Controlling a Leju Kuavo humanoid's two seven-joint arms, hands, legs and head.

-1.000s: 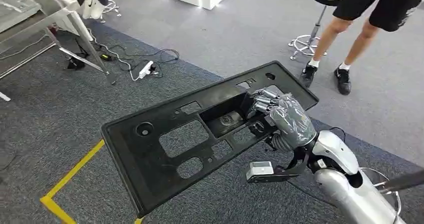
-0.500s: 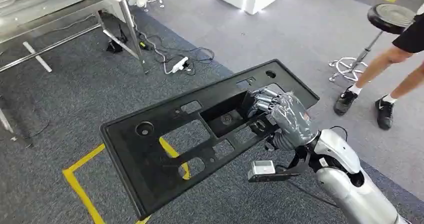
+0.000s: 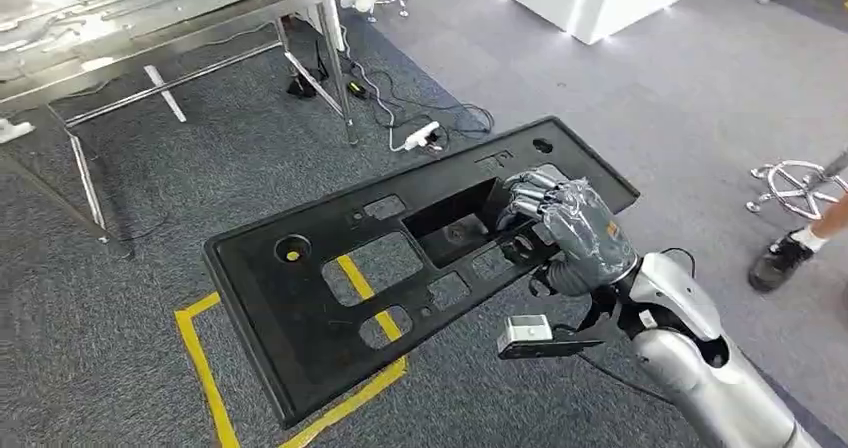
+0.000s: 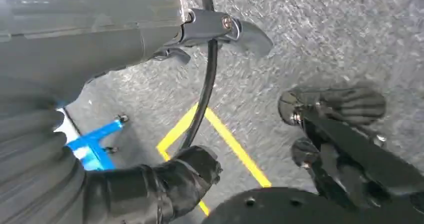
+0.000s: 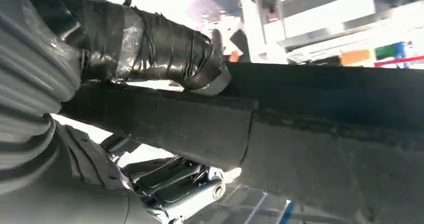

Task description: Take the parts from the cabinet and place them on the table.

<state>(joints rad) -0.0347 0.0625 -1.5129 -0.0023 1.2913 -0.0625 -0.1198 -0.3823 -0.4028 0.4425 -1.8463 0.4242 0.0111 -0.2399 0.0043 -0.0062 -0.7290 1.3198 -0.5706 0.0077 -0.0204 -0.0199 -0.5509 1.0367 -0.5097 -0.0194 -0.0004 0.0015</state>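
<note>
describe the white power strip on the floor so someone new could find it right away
Start at the metal table at the upper left of the head view and follow its nearest leg down to the grey carpet. The power strip lies just beyond that leg, above the far edge of the black panel held by the right robot hand. It is the one white block among tangled black cables.

Even, bright indoor light in the head view; glare whitens the steel tabletop at upper left. The right wrist view's background is overexposed, and the left wrist view's carpet is motion-blurred.
</note>
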